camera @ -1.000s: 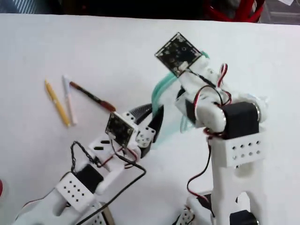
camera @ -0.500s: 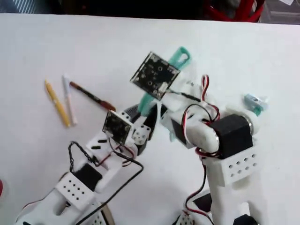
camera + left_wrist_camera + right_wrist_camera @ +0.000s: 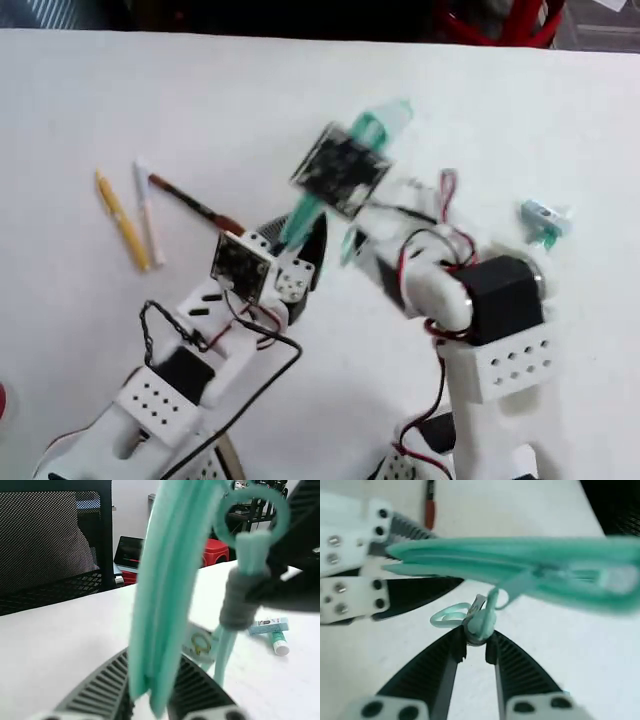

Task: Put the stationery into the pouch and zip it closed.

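1. Pouch (image 3: 170,580): mint-green and lifted off the table (image 3: 200,100) near its middle. It is seen edge-on and slants from the left arm's gripper toward the far right. Whether its zip is drawn shut cannot be told.
2. Left gripper (image 3: 150,705): the fingers are pressed onto the pouch's near end, pinching its edge between the dark pads.
3. Right gripper (image 3: 475,642): the fingers are closed down on the zip pull (image 3: 476,625), which is caught between the tips just below the pouch's long edge. The pull's ring (image 3: 447,616) sticks out to one side.
4. Stationery on the left of the table, well apart from the pouch:
   - The yellow pen (image 3: 122,220) and the white pen (image 3: 147,212) lie side by side.
   - The brown pen (image 3: 195,207) lies just to their right at an angle, with its red cap pointing toward the left arm.
5. Right side of the table: a small tube (image 3: 540,218) lies flat near the right arm, touching neither gripper.
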You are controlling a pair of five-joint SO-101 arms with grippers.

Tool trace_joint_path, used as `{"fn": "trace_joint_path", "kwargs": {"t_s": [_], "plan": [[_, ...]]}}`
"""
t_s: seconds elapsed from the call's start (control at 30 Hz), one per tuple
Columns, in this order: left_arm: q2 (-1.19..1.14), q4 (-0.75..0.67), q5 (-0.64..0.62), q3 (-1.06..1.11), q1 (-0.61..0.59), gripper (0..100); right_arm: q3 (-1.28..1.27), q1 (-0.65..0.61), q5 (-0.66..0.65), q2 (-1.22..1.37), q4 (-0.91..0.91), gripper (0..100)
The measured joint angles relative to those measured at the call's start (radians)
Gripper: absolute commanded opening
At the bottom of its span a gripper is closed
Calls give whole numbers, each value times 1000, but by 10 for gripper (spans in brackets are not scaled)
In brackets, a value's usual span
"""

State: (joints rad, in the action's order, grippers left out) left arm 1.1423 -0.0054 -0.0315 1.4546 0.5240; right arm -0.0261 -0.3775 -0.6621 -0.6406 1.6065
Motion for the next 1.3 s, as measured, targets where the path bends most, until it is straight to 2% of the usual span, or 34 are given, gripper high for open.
{"fn": "trace_joint_path", "kwargs": {"t_s": [0.2, 0.33, 0.5, 0.6, 0.73, 0.83, 0.93, 1.1, 1.23, 1.3], "plan": [[0, -6, 0, 0, 0, 61, 2, 107, 155, 0, -55, 19], [2, -6, -11, 0, 0, 165, -26, 109, 186, 0, -57, 19], [64, 26, -72, -2, -2, 177, -141, 130, 192, 2, -92, 19], [152, 95, -72, -2, -2, 177, -186, 130, 213, 2, -124, 19], [204, 115, -69, 0, 23, 173, -199, 132, 258, 0, -146, 19], [212, 115, -3, 37, 71, 172, -199, 132, 265, 0, -146, 19], [212, 66, 34, 81, 95, 168, -199, 137, 265, 0, -146, 19], [189, -26, 48, 97, 97, 103, -199, 175, 265, 2, -146, 19], [61, -107, 51, 61, 100, 15, -199, 173, 265, 2, -144, 19], [-21, -153, 51, 28, 89, 23, -199, 150, 267, 2, -146, 19]]}}
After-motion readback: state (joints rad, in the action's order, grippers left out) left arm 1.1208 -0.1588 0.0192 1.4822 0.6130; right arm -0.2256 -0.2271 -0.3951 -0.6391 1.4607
